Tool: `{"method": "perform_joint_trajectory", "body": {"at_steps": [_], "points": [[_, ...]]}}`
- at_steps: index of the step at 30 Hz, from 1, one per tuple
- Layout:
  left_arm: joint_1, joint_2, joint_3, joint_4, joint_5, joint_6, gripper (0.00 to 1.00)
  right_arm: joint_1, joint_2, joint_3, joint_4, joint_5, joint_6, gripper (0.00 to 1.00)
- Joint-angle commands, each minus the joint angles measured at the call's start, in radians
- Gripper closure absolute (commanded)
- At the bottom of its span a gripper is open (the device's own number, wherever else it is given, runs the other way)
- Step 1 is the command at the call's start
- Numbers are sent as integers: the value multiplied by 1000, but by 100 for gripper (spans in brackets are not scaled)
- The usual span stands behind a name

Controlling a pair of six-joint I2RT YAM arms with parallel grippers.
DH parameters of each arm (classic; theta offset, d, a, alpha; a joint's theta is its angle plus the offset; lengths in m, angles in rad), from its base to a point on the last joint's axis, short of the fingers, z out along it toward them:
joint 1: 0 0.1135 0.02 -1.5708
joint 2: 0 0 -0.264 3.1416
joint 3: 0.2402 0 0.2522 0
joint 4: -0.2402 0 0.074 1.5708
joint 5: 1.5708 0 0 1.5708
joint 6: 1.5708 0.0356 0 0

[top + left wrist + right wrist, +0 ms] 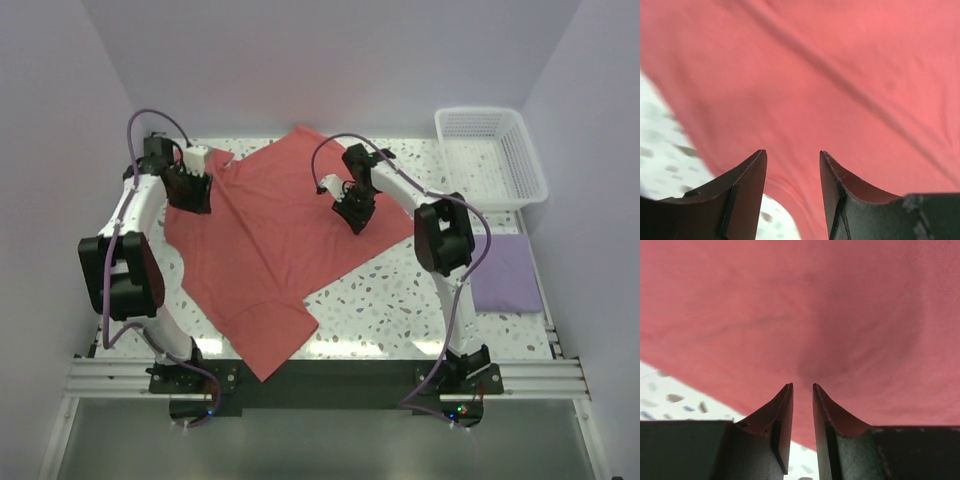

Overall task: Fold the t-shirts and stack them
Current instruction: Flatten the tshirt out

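The salmon red t-shirt [270,240] lies spread and creased across the speckled table [390,300], one sleeve reaching toward the near edge. Over its back left corner hangs my left gripper [188,190], open. In the left wrist view its jaws [792,152] stand apart above the red cloth [840,75] near the hem, with nothing between them. My right gripper [352,215] is low over the shirt's right half. The right wrist view shows its tips [802,386] a narrow gap apart, with red cloth [790,305] beyond and none pinched. The lavender t-shirt [505,272] rests folded at the right.
A white lattice basket [490,155] stands at the back right corner, beyond the lavender shirt. Bare speckled tabletop shows between the red shirt and the lavender one. Purple cables loop from both arms.
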State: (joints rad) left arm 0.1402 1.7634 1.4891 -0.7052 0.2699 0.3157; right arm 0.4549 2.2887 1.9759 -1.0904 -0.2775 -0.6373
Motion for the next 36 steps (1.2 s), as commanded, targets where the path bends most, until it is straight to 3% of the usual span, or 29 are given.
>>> {"method": "perform_joint_trajectory", "body": {"at_steps": [1,5,10,13,17,19,22,26,30,36], "points": [[-5,-25,-202,-51,91,-3,49,8,40,-2,69,136,-33,75],[-5,-62,-389,-24,75,-9,50,7,35,-93,83,184,-64,77],[7,-47,-495,30,-84,-9,50,8,-50,-317,80,180,-82,79],[47,14,-481,52,-170,9,51,30,-141,-463,34,129,-65,79],[188,186,-269,27,-238,60,55,209,-268,-600,-32,-50,-38,75],[208,218,-181,-2,-236,95,55,263,-302,-554,-74,-199,7,69],[211,219,-60,-62,-181,135,50,214,-270,-383,-124,-278,70,67],[184,174,33,-148,-22,160,45,90,-207,-229,-86,-158,97,68],[136,96,-32,-142,46,189,42,34,-110,-79,-109,-92,108,70],[137,47,-125,-220,94,305,40,53,-106,-159,-77,-91,152,70]]}}
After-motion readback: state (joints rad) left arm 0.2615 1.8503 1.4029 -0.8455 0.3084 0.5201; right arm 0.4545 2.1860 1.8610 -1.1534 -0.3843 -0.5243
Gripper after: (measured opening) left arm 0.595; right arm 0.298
